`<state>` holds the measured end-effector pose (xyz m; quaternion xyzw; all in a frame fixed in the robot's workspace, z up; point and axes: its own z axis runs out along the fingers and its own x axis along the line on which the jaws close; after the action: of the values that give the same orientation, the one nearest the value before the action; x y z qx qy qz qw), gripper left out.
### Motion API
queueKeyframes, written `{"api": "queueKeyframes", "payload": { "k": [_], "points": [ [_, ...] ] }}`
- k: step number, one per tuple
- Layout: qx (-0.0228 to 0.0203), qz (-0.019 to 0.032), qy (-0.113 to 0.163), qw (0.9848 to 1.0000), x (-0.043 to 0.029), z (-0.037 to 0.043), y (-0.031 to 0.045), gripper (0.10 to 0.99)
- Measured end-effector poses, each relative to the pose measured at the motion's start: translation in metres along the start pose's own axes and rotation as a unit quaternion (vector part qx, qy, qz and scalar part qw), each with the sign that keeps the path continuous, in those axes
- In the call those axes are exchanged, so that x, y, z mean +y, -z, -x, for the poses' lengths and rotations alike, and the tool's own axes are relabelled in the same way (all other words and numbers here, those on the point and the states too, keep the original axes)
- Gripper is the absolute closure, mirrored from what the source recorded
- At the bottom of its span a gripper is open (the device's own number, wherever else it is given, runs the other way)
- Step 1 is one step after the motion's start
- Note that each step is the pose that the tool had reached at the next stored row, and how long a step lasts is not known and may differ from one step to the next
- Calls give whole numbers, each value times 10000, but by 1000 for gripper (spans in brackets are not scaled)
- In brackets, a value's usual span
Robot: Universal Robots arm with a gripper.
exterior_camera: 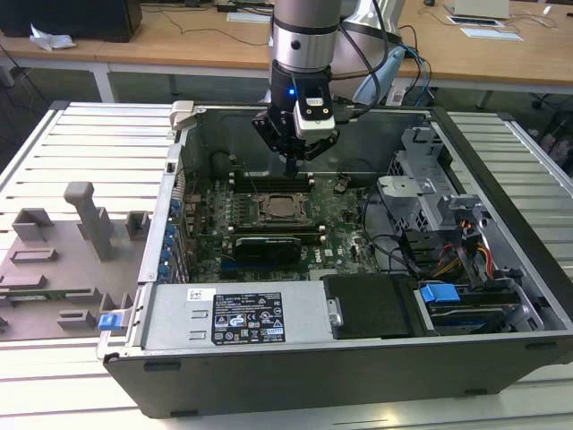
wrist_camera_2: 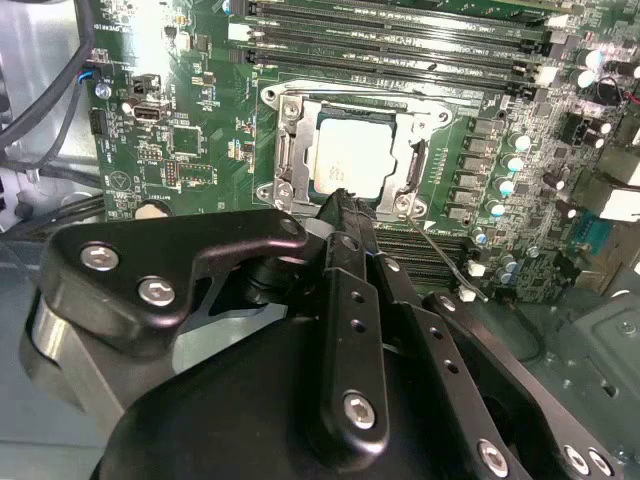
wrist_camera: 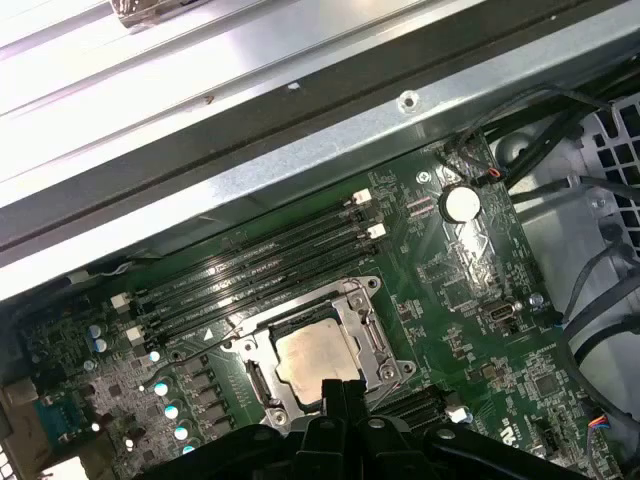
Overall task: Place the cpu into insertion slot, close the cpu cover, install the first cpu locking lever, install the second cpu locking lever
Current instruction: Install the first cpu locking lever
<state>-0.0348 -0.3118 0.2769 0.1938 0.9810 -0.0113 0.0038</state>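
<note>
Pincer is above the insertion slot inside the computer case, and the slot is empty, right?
No: the insertion slot is not empty; the cpu lies in it, as both wrist views show. The pincer is above it inside the computer case.

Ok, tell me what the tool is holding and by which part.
Nothing. The tool is shut with nothing between its tips, which hover above the metal cover framing the chip.

You see the cpu (wrist_camera_2: 352, 152) topped in pale, dull-sheened metal; the cpu cover (wrist_camera_2: 290, 160) is bare silvery metal, slightly shiny; the gripper (wrist_camera_2: 345, 196) looks matt black with bright steel screws; the motherboard (wrist_camera_2: 190, 140) is glossy green; the case wall (wrist_camera: 300, 150) is smooth grey sheet metal.
</note>
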Motion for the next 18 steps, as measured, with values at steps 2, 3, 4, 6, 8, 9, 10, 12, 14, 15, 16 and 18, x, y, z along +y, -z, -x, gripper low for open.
{"api": "queueKeyframes", "payload": {
  "k": [2,3,4,6,8,9,10,12,14,15,16,18],
  "points": [
    [-2,1,96,10000,0,0,0,980],
    [-5,3,252,9997,0,0,0,980],
    [-7,4,334,9994,0,0,0,980],
    [-11,6,512,9987,0,0,0,980],
    [-13,7,611,9981,0,0,0,980],
    [-14,8,656,9978,0,0,0,980],
    [-14,8,695,9976,0,0,0,980],
    [-16,9,786,9969,0,0,0,980],
    [-18,10,884,9961,0,0,0,980],
    [-19,11,919,9958,0,0,0,980],
    [-20,12,981,9952,0,0,0,980],
    [-22,12,1064,9943,0,0,0,980]
  ]
}}
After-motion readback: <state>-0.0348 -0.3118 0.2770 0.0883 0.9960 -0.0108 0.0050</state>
